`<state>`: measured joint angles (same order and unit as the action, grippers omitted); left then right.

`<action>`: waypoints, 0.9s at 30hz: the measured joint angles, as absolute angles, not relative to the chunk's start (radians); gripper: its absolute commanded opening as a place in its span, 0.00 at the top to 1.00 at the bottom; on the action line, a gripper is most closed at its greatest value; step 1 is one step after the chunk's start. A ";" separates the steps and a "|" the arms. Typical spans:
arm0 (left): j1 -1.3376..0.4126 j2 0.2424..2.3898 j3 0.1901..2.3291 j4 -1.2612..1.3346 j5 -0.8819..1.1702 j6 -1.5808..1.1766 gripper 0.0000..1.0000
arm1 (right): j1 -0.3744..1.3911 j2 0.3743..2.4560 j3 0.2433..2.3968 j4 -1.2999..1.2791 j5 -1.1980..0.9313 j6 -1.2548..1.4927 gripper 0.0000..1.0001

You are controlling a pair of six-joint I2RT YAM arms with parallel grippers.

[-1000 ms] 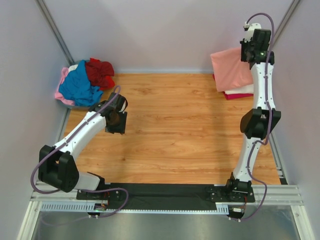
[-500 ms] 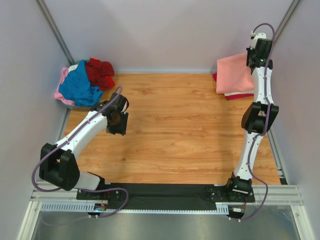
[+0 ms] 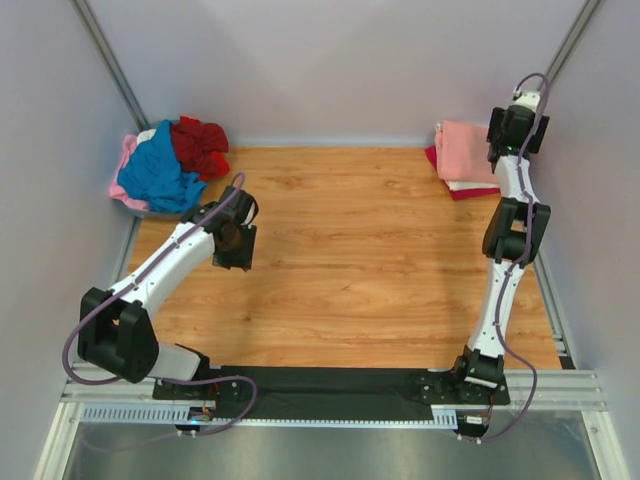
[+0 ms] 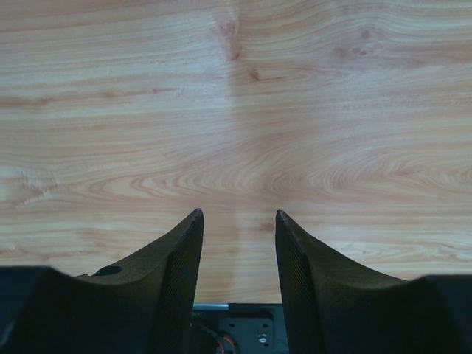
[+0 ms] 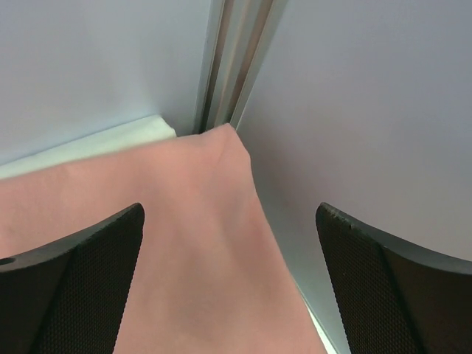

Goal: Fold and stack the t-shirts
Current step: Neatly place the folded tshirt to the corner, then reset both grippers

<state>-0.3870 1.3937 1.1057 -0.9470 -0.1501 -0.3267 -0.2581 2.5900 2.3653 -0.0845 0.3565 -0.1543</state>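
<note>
Top external, salmon-pink t-shirt (image 3: 462, 150) lowered, right end effector (image 5: 229, 210) opened

Salmon-pink t-shirt (image 3: 463, 150) — now down, seemingly free.

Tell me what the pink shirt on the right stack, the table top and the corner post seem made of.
Pink shirt: soft matte cloth, likely cotton knit; it drapes in gentle folds. Table top: wood or wood-look laminate, with grain lines and knots. Corner post: pale metal, probably aluminium, from its straight grooved profile.
</note>
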 measured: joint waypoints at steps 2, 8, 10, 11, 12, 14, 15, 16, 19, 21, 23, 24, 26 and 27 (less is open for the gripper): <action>-0.387 1.388 1.106 -0.948 -0.152 -0.327 0.49 | -0.255 2.538 2.296 -0.054 0.366 -0.132 0.00; -0.387 1.354 1.106 -0.948 -0.160 -0.327 0.49 | -0.233 2.297 2.195 -0.033 0.369 -0.059 0.00; -0.387 1.340 1.106 -0.948 -0.162 -0.327 0.49 | -0.215 2.166 2.152 -0.036 0.361 0.000 0.00; -0.387 1.332 1.106 -0.949 -0.164 -0.327 0.49 | -0.204 2.086 2.105 -0.031 0.344 0.030 0.00; -0.387 1.325 1.106 -0.949 -0.165 -0.327 0.49 | -0.189 1.992 2.033 -0.027 0.319 0.069 0.00; -0.387 1.298 1.106 -0.948 -0.170 -0.327 0.49 | -0.161 1.823 1.896 0.015 0.270 0.138 0.00; -0.387 1.278 1.106 -0.947 -0.175 -0.327 0.48 | -0.140 1.723 1.784 0.094 0.238 0.180 0.00; -0.387 1.258 1.106 -0.945 -0.179 -0.327 0.48 | -0.121 1.628 1.676 0.140 0.217 0.230 0.00; -0.387 1.195 1.106 -0.942 -0.191 -0.327 0.47 | -0.070 1.458 1.462 0.245 0.118 0.356 0.00; -0.387 1.162 1.106 -0.940 -0.198 -0.327 0.46 | -0.019 1.424 1.407 0.253 0.066 0.404 0.00; -0.387 1.143 1.106 -0.939 -0.207 -0.327 0.43 | 0.056 1.423 1.356 0.236 0.046 0.411 0.00; -0.387 1.136 1.106 -0.939 -0.213 -0.327 0.41 | 0.102 1.423 1.328 0.220 0.047 0.407 0.00; -0.387 1.118 1.105 -0.938 -0.223 -0.326 0.29 | 0.249 1.423 1.253 0.179 0.068 0.385 0.00; -0.387 1.103 1.104 -0.936 -0.229 -0.325 0.24 | 0.329 1.424 1.220 0.146 0.084 0.372 0.00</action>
